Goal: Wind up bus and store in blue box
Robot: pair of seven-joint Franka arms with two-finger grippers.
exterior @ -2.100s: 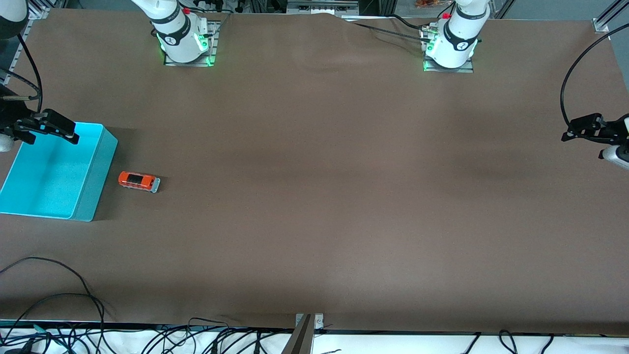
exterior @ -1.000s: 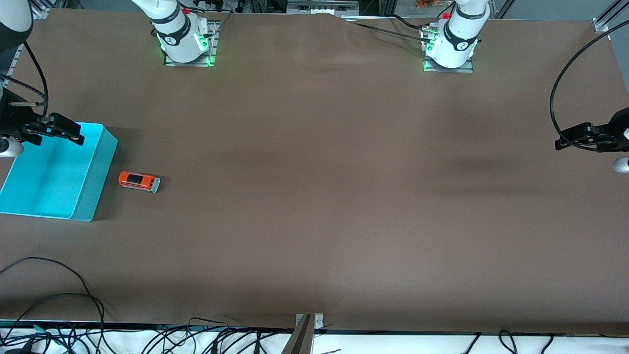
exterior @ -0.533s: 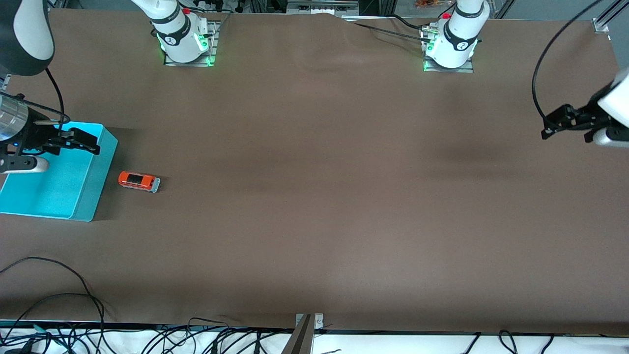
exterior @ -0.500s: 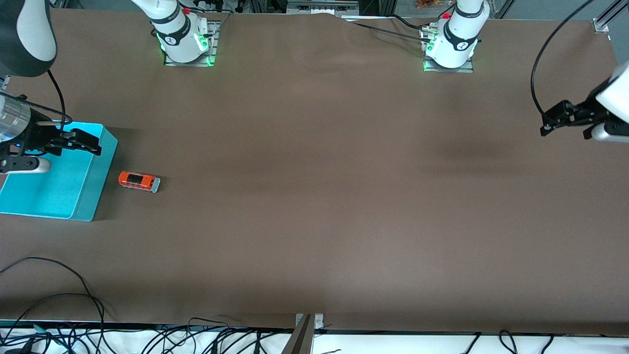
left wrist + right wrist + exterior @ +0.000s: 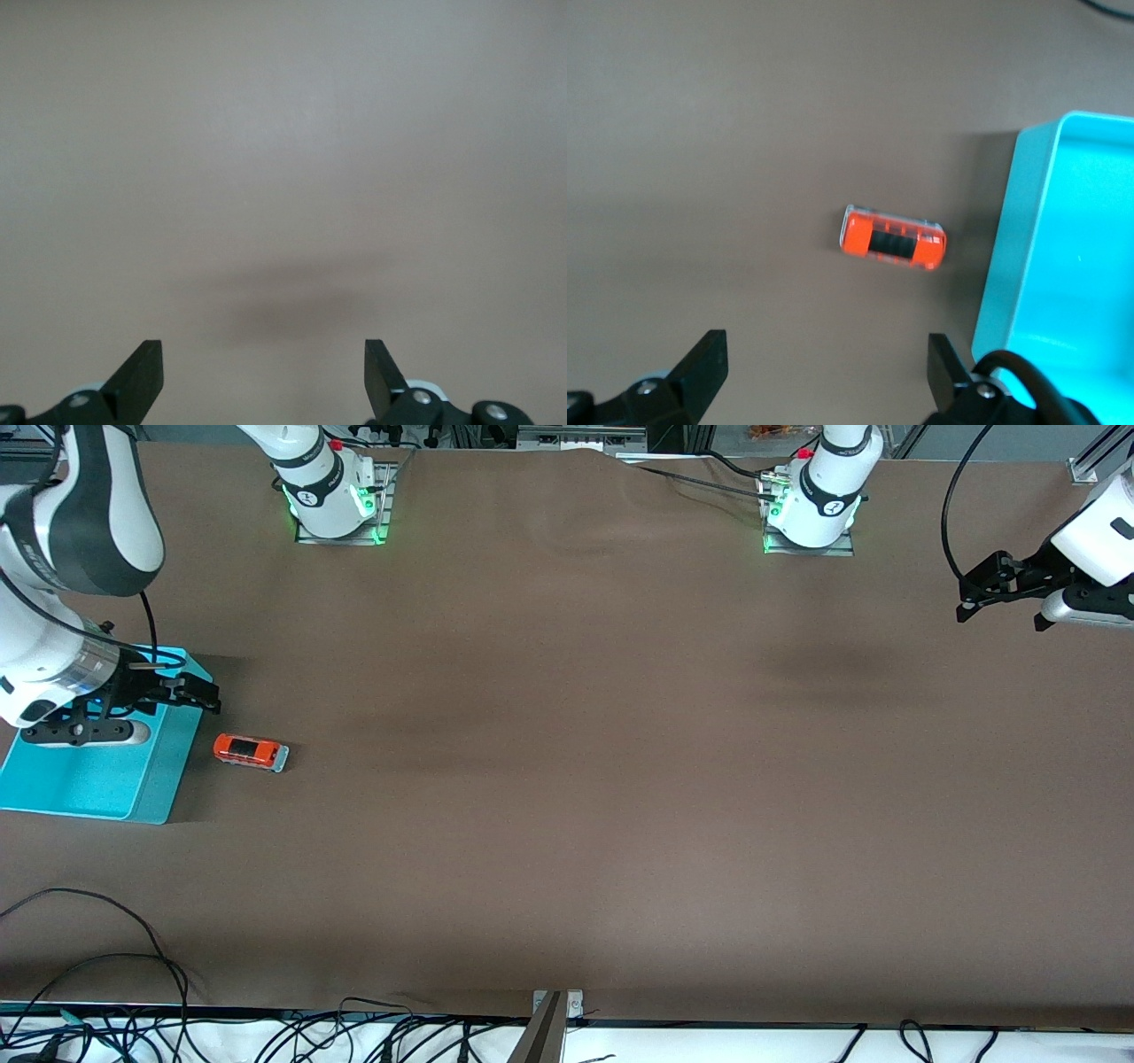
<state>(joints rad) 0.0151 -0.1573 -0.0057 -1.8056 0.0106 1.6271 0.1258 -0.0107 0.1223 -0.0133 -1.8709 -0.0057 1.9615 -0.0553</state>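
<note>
With the bus (image 5: 251, 751) on the table just beside the box (image 5: 97, 779), at its 3 o'clock, the right gripper (image 5: 199, 695), fingers apart above the box's rim, should centre over the bus and straddle its sides, while the left gripper (image 5: 979, 591), fingers apart, waits over bare table.

The left gripper (image 5: 264, 376) shows only as two black, wedge-shaped fingertips (image 5: 142, 367), set wide apart with nothing between them. Past the fingertips stretches a plain, matte brown table surface (image 5: 283, 133). A soft, dark, blurred shadow (image 5: 292, 305) lies on that surface in line with the gap between the fingers.
</note>
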